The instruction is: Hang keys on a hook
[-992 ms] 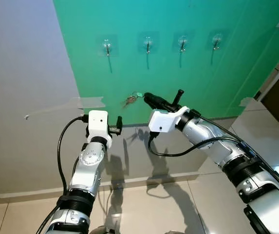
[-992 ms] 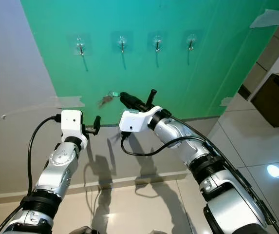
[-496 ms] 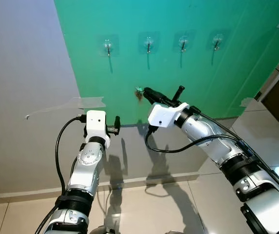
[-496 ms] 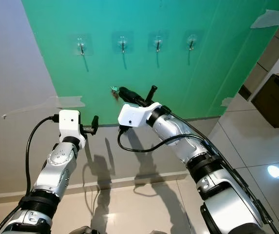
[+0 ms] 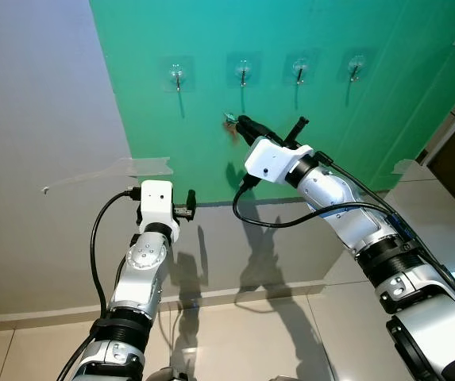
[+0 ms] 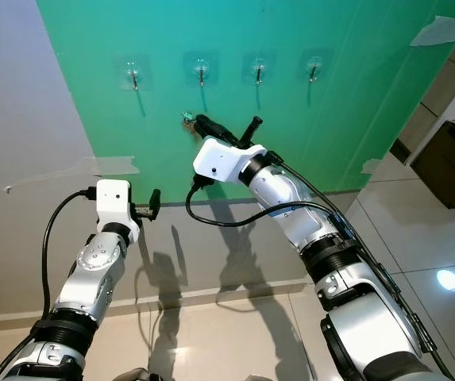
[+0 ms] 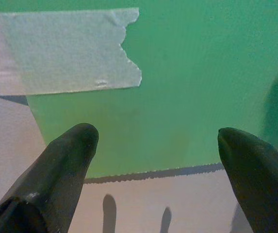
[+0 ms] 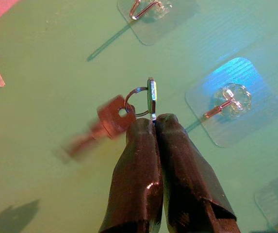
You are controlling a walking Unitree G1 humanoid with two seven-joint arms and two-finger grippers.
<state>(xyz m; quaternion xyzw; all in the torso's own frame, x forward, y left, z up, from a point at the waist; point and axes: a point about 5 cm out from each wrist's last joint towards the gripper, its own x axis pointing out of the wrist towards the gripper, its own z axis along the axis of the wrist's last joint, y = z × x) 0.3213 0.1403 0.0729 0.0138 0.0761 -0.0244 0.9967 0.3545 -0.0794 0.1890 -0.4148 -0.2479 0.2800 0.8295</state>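
Pinching the keys (image 8: pixel 129 112) by the tag between shut tips of the right gripper (image 8: pixel 152 127), just below the second hook (image 5: pixel 242 73) on the green wall panel (image 5: pixel 370 127). Tag edge-on, hook above and slightly ahead. Left gripper (image 7: pixel 158 150) spread wide, idle, lower down.

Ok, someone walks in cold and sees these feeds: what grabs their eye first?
The green sheet on the wall with four clear hooks in a row. Just below the second hook from the left, the right gripper pinches a key ring, its keys dangling blurred. The left gripper hangs open near the sheet's lower edge.
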